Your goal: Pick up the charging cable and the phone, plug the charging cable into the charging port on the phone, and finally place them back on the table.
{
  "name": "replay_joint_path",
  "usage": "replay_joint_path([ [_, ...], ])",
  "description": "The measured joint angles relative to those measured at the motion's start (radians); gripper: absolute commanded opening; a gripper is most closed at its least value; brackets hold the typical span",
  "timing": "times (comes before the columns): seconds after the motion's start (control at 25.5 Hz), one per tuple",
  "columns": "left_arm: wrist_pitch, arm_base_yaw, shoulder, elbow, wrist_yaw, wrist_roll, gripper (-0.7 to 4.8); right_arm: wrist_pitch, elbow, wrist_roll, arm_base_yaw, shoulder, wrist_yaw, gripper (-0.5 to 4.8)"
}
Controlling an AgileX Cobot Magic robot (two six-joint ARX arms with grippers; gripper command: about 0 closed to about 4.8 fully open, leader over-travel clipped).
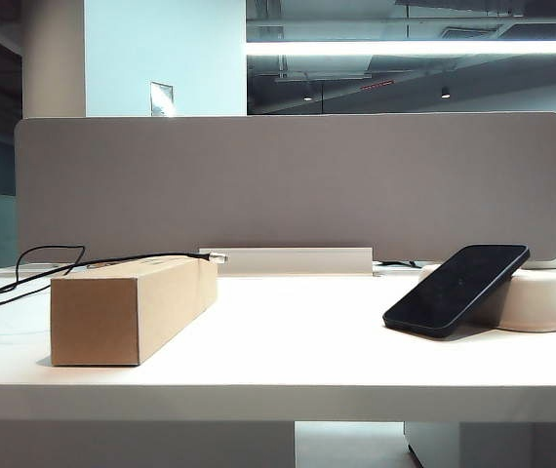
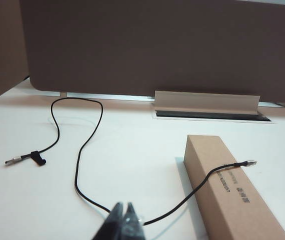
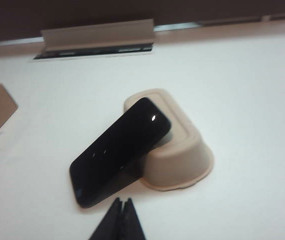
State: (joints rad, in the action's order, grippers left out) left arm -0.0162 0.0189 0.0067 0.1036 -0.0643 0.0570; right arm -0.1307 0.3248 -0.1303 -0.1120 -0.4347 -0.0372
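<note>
The charging cable (image 2: 76,175) trails in loops over the white table (image 2: 132,145) and climbs onto a cardboard box (image 2: 232,195), where its silvery plug (image 2: 251,162) rests. In the exterior view the plug (image 1: 218,257) sticks out past the box top (image 1: 132,307). My left gripper (image 2: 124,207) hovers shut and holds nothing, well short of the cable. The black phone (image 3: 117,150) leans screen-up on an overturned pale tray (image 3: 182,150), its lower short edge on the table. My right gripper (image 3: 122,201) is shut and empty, well away from the phone. The charging port does not show. Neither gripper appears in the exterior view.
A grey divider panel (image 1: 288,185) closes off the table's back. A raised cable-hatch flap (image 1: 288,260) sits at its foot. The cable's other end (image 2: 12,161) with a small black clip lies on the table. The phone (image 1: 458,288) and tray (image 1: 546,302) stand at the right.
</note>
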Motion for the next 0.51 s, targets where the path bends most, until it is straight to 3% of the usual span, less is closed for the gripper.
replay_joint_path([
  [0.2, 0.000, 0.000, 0.002, 0.002, 0.000, 0.000, -0.06, 0.019, 0.049, -0.023, 0.000, -0.147, -0.082, -0.03],
  [0.35, -0.008, 0.000, 0.032, 0.014, -0.006, 0.000, -0.06, 0.050, 0.078, -0.103, 0.000, -0.263, -0.101, 0.53],
  [0.51, -0.002, 0.000, 0.127, 0.072, -0.040, -0.001, -0.06, 0.093, 0.095, -0.126, 0.002, -0.386, -0.151, 0.64],
])
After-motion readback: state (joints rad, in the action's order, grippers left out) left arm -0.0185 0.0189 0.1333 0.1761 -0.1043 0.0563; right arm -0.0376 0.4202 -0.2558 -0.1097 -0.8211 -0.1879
